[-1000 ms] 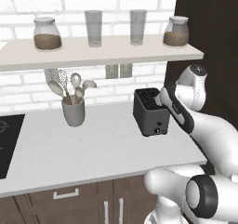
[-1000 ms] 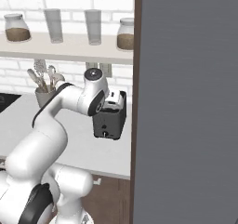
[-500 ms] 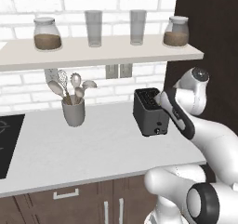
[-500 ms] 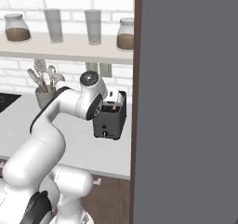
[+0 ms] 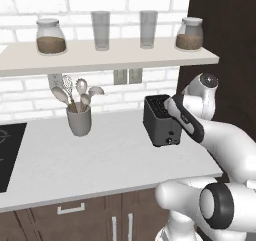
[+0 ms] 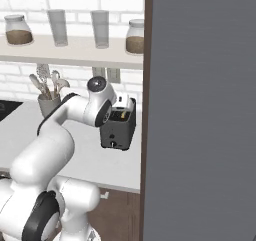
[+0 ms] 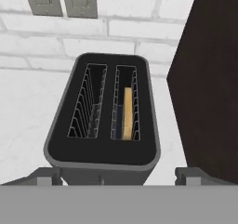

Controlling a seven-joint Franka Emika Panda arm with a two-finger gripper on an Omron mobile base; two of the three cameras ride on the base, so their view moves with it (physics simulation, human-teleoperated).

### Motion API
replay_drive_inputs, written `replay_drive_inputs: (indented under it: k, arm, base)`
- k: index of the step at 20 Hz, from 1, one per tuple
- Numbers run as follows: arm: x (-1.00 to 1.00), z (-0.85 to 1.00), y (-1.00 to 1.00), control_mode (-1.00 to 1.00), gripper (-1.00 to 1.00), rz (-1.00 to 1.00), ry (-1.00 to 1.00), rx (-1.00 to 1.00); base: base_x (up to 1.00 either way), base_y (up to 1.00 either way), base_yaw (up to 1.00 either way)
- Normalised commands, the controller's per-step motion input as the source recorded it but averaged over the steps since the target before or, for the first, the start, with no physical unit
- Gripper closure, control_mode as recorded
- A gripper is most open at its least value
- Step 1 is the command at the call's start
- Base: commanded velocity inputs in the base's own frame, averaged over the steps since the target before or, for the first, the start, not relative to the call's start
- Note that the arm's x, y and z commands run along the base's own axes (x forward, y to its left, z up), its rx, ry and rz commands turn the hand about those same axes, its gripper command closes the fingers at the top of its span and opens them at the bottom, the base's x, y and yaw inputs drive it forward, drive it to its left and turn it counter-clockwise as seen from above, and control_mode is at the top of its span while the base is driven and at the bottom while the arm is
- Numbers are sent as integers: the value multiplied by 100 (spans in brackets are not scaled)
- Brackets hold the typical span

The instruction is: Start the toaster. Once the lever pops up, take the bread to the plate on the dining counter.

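Note:
The dark toaster (image 7: 104,121) stands on the grey worktop (image 5: 100,160) by the brick wall, seen from above in the hand view. A thin tan slice of bread (image 7: 126,112) stands on edge in its right slot; the left slot is empty. My gripper (image 7: 120,176) hovers just above the toaster's near end, open, its fingertips (image 7: 44,176) spread narrower than the toaster with nothing between them. In the base views my hand sits over the right end of the toaster (image 5: 159,124) (image 6: 118,131). The plate and the dining counter are out of view.
A tall dark cabinet side (image 5: 225,45) stands close to the toaster's right. A grey utensil cup (image 5: 79,120) stands to the left, and a black cooktop (image 5: 7,155) at the far left. The shelf (image 5: 100,60) above carries jars and glasses. Wall outlets (image 7: 60,0) sit behind.
The gripper's fingers have spread open above the toaster. The arm has shifted only slightly, and the toaster has stayed in place.

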Motion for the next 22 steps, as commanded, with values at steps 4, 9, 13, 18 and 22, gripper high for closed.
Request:
replay_drive_inputs:
  k: [4, 9, 13, 18, 22]
  arm:
    - [19, -1, 0, -100, -100, 0, -3, 0]
    - [23, -14, 0, -100, -100, 0, -1, -2]
    - [27, -25, 0, -100, -100, 0, 0, -5]
    - [14, -18, 0, -100, -100, 0, -8, 0]
    - [11, -14, 0, -100, -100, 0, -9, 0]
  base:
    - [0, 0, 0]
    - [0, 0, 0]
    - [0, 0, 0]
    - [0, 0, 0]
    - [0, 0, 0]
